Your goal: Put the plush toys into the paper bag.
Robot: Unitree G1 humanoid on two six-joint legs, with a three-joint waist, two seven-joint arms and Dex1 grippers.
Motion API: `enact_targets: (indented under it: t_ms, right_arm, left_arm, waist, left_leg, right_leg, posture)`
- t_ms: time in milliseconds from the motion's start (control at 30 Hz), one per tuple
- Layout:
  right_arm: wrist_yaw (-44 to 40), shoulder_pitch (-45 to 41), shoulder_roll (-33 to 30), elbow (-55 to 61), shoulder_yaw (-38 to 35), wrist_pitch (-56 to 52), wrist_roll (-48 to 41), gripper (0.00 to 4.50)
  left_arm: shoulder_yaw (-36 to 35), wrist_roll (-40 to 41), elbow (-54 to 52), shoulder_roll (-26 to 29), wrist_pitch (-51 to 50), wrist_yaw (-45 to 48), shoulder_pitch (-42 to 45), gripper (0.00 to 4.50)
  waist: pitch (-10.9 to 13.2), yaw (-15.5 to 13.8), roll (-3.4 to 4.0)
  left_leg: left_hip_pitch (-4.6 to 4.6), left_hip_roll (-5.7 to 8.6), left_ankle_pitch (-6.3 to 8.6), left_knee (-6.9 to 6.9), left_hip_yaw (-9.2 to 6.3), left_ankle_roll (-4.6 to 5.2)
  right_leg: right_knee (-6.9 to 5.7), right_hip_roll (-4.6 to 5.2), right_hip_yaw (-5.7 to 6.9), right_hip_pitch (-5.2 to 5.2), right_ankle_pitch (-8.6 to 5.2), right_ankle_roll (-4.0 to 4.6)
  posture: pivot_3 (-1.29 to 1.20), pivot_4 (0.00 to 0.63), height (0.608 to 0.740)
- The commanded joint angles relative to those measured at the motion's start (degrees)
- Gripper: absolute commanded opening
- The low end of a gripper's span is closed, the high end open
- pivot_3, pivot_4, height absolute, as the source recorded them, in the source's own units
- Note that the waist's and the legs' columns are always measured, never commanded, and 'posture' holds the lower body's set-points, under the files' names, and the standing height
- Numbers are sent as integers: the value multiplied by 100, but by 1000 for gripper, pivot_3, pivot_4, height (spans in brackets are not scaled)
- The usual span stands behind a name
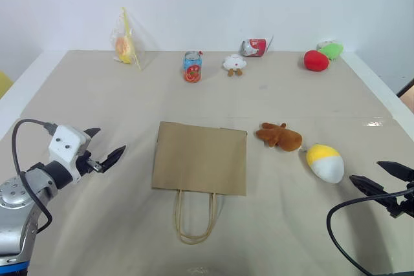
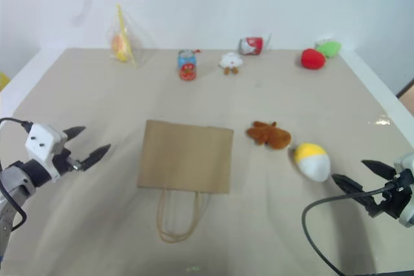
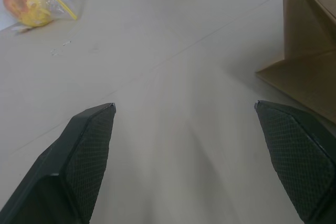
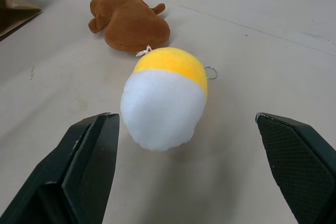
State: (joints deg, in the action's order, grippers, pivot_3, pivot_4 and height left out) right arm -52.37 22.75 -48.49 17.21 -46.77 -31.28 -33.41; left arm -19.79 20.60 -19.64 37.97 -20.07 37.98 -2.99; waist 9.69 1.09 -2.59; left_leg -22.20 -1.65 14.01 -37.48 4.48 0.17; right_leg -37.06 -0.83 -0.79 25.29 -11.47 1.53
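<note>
The bag [image 1: 200,158] lies flat at the centre of the worktop [image 1: 97,108], its two cord handles [image 1: 195,218] trailing toward 6 o'clock. The brown toy [image 1: 279,136] lies at 3 o'clock of the bag, near its edge but apart from it. The egg toy [image 1: 325,163] lies just beside the brown one at its 4 o'clock, yellow end toward it; a small ring [image 4: 210,72] shows at the yellow end.

Left pincer [image 1: 106,148] hangs at 9 o'clock of the bag, well apart from it, fingers wide apart and empty. Right pincer [image 1: 381,180] hangs at 4 o'clock of the egg toy, near it but not touching, fingers wide apart and empty; the wrist view shows the egg toy's white end facing it between the fingertips.

Along the far edge, at 12 o'clock: a clear pouch [image 1: 125,45], a can [image 1: 192,67], a small white plush [image 1: 234,64], a tipped can [image 1: 253,47], and red [image 1: 315,61] and green [image 1: 331,50] plushes.
</note>
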Motion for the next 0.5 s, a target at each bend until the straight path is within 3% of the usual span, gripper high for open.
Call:
enact_targets:
  t_ms: [33, 500]
  right_arm:
    - [-69, -67, -56, -47, -73, 154, 21, 4500]
    - [-97, -460, -86, -86, 260, 326, 33, 4500]
  left_arm:
    - [37, -25, -45, 63, 107, 14, 127, 4388]
    - [273, 37, -57, 1, 126, 133, 363, 4388]
  waist:
    - [0, 0, 0]
    - [0, 3, 0]
  left_leg:
    - [0, 0, 0, 0, 0, 0]
    - [0, 0, 0, 0, 1, 0]
  right_leg:
    - [0, 0, 0, 0, 0, 0]
    - [0, 0, -1, -1, 13, -22]
  posture:
    - [0, 150, 740]
    - [0, 150, 740]
